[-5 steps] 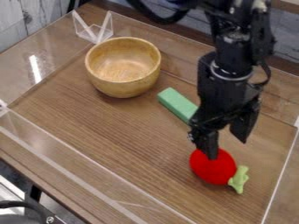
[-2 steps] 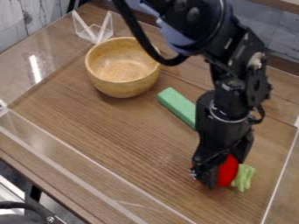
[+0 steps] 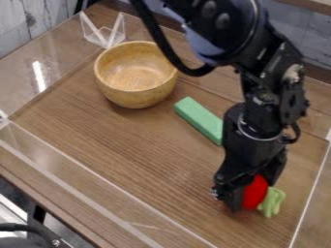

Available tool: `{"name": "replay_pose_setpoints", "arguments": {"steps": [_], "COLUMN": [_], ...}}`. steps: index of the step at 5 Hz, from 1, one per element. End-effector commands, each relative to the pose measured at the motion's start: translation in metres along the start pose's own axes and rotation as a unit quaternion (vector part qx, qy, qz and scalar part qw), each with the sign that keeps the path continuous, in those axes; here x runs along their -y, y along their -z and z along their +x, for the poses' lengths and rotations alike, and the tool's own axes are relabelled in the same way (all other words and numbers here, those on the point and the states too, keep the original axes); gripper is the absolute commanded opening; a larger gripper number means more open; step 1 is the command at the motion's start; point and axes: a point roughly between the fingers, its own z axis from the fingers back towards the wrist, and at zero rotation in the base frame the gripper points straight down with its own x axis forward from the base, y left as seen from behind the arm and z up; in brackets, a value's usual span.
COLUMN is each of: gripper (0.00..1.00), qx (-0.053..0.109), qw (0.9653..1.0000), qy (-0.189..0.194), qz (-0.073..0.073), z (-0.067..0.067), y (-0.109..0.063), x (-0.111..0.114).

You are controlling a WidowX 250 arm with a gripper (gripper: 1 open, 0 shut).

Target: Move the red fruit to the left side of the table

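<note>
Red fruit (image 3: 258, 190) low on the table (image 3: 116, 145), well right of the wooden bowl (image 3: 135, 73); gripper (image 3: 241, 192) lowered around it, jaws wide open; green block (image 3: 200, 118) between.

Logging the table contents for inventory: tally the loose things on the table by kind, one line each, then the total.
Wooden bowl: 1
Green block: 1
Red fruit, partly hidden behind the gripper: 1
Total: 3
</note>
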Motion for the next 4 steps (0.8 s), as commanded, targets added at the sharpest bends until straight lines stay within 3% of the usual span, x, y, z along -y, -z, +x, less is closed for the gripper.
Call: {"name": "replay_pose_setpoints", "arguments": {"steps": [1,2,3,4], "gripper": [1.00,1.00,1.00,0.00], "qx": [0.002,0.005,0.004,0.001], "qw": [0.9993,0.9990,0.9988,0.9992], "qy": [-0.007,-0.016,-0.028,0.007], "qz": [-0.038,-0.041,-0.039,-0.041], "z": [-0.003,-0.011,-0.015,-0.007], "y": [-0.021,-0.002,0.005,0.005], "x": [0.014,0.025,0.034,0.033]}}
